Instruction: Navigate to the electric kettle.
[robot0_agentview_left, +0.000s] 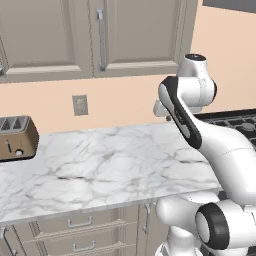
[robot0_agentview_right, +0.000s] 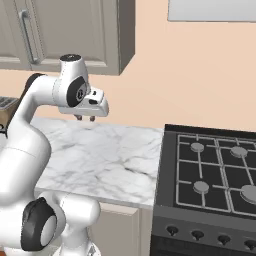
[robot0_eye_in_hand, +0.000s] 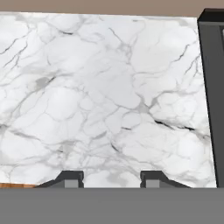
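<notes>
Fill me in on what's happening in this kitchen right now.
The robot arm is parked in front of a marble counter, handling nothing. Its end effector hangs open and empty above the counter, fingers pointing down. A toaster sits at the counter's left end, and a gas stove adjoins it on the right. Wall cabinets hang above. I can't spot a kettle from here.

1. Toaster (robot0_agentview_left: 16, 138): the left frame edge is cutting off its body.
2. Stove (robot0_agentview_right: 210, 175): the right and bottom edges are cropping it.
3. Gripper (robot0_agentview_right: 85, 118): the arm is hiding most of it in the left base view.
</notes>
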